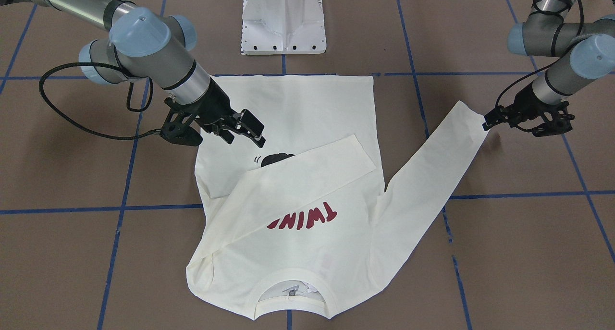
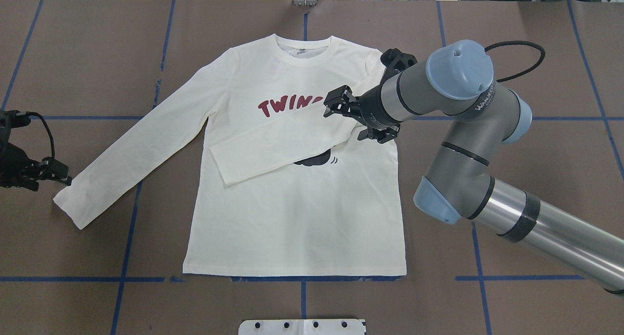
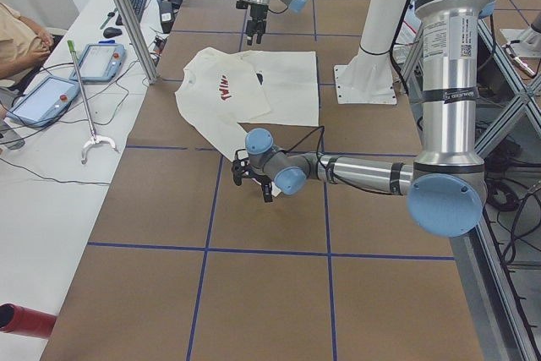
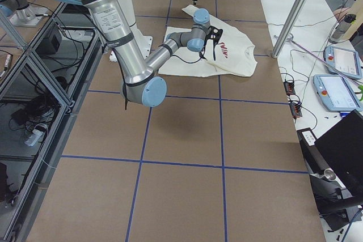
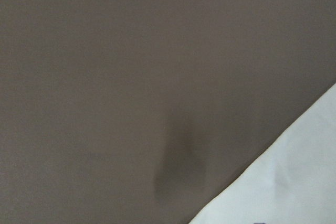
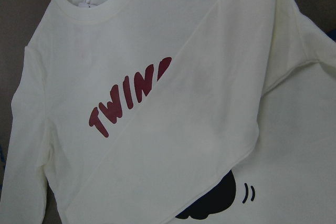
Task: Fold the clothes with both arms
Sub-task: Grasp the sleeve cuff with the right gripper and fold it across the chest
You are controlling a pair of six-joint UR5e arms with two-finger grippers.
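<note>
The cream T-shirt (image 1: 307, 104) (image 2: 292, 218) lies flat, print up, neck away from the robot. One sleeve (image 1: 298, 176) (image 2: 273, 149) is folded across the chest and covers part of the red lettering (image 6: 126, 103) and the black cat print. The other sleeve (image 1: 432, 162) (image 2: 146, 149) lies stretched out flat. My right gripper (image 1: 247, 139) (image 2: 331, 103) is open and empty, above the folded sleeve. My left gripper (image 1: 486, 124) (image 2: 66, 178) is low at the stretched sleeve's cuff, tip at its edge. It is open and does not hold the cloth; I cannot tell if it is moving its fingers. The left wrist view shows only table and a cloth edge (image 5: 294, 182).
The white pedestal base (image 1: 283, 27) (image 2: 302, 326) stands on the robot's side of the shirt's hem. Blue tape lines cross the brown table (image 2: 512, 203). A side bench with tablets (image 3: 51, 99), cables and a seated person runs along the far edge.
</note>
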